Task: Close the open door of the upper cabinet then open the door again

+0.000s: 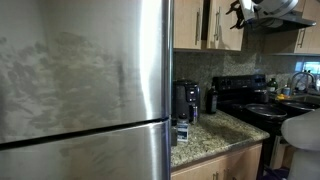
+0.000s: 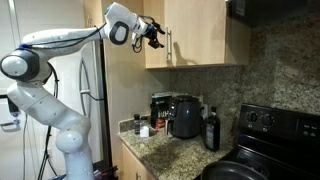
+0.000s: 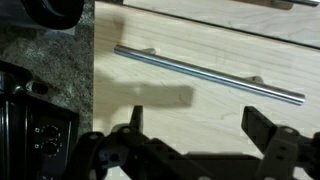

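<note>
While wide open, gripper (image 3: 195, 125) near the door (image 3: 180, 35), just short of its handle (image 3: 210, 75).

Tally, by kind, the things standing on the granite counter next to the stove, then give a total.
Black appliances: 1 (round cooker)
Coffee bag: 1
Tall dark bottle: 1
Small containers: 2, too small to identify
Total: 5

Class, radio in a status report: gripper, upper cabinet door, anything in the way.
Gripper open, clear of the handle. Door looks shut. Nothing between jaws and handle.
</note>
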Motion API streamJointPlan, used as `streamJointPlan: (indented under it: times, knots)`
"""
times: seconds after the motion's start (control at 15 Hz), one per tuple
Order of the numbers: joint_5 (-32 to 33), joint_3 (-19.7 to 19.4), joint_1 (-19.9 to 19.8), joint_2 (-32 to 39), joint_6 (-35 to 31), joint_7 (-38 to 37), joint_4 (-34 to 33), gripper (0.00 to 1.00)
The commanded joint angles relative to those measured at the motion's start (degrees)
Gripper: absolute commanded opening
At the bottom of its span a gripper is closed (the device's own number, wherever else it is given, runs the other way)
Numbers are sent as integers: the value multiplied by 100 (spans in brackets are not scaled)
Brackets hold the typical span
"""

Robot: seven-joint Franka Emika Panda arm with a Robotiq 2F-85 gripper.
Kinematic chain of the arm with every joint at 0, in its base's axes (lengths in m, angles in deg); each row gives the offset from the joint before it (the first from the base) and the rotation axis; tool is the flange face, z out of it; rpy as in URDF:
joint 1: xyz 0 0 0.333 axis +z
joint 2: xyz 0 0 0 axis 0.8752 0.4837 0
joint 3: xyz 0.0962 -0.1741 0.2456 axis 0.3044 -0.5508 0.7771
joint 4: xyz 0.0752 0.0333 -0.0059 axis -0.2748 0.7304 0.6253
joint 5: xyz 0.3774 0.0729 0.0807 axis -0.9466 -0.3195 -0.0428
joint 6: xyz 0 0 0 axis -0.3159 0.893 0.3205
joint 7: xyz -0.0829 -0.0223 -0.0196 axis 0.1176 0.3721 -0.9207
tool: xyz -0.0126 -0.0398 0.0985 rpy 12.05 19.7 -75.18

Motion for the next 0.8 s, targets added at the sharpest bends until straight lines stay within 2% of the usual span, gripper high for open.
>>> streamJointPlan:
  times: [0.0,0.13,0.27,0.33,0.53,0.6,0.73]
  knots:
    - [434,-166,148,409,254,-322,-626,100]
    - [572,-232,235,467,468,-485,-836,100]
    - [596,-426,427,290,1290,-550,-858,100]
    - [653,-301,353,310,666,-531,-678,100]
    - [614,-435,478,248,1112,-517,-768,100]
    - [1070,-344,251,343,1264,-372,-797,100]
    - [1514,-318,289,317,1037,-9,-521,100]
